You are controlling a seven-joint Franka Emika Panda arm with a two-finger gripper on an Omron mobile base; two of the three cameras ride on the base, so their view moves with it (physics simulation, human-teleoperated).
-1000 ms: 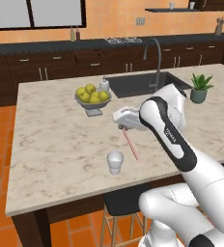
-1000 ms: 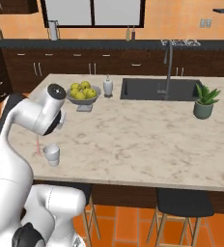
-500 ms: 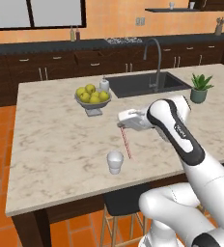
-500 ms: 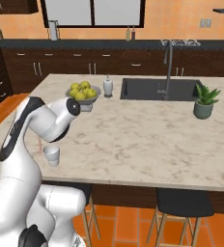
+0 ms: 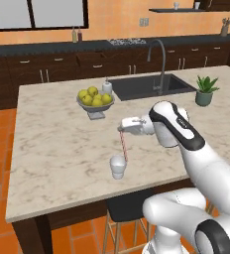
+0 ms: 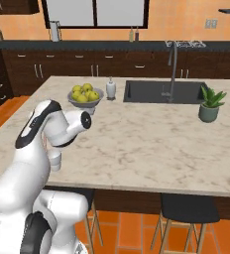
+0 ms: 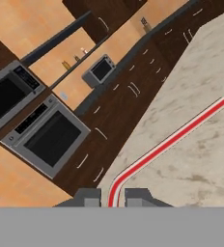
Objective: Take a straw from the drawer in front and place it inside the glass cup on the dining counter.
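My gripper (image 5: 121, 127) is shut on the bent top end of the pale pink-red straw (image 5: 124, 147), which hangs almost straight down. The straw's lower tip sits just at the right rim of the glass cup (image 5: 118, 167), a small whitish tumbler standing on the marble dining counter (image 5: 52, 144). In the hand view the straw (image 7: 172, 140) runs out from between the fingertips (image 7: 136, 195) over the marble. From the right base the cup (image 6: 54, 162) peeks out below my arm, which hides the straw. The drawer is out of view.
A grey bowl of yellow-green fruit (image 5: 94, 99) and a small white bottle (image 5: 107, 87) stand behind the cup. Farther right are the sink with its faucet (image 5: 160, 64) and a potted plant (image 5: 205, 91). A stool (image 6: 189, 208) stands at the near edge.
The gripper has carried the straw a little to the left, so its lower tip has gone from right of the cup to the cup's rim. The cup has not moved.
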